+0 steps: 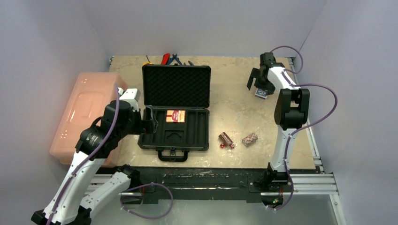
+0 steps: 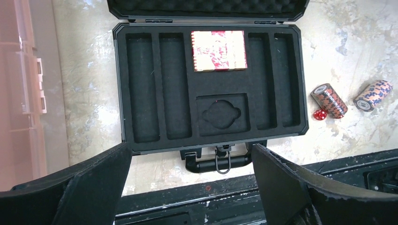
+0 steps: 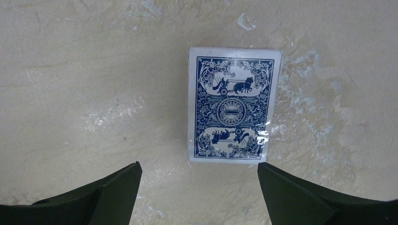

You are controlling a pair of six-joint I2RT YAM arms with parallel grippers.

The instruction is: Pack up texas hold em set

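**Blue card deck (image 3: 232, 105) lies under my right end effector (image 3: 198, 169), ungripped**

My right end effector hangs over the far right of the table (image 3: 84, 70), fingers spread wide and holding nothing. The blue card deck lies flat below it, just ahead of the fingertips and nearer the right finger, untouched. My left end effector (image 2: 192, 147) is also wide open and empty, by the left side of the open black case (image 2: 141, 93). The red deck (image 2: 219, 50) sits in a foam slot. Two chip rolls (image 2: 329, 100) and a red die (image 2: 320, 115) lie on the table right of the case.
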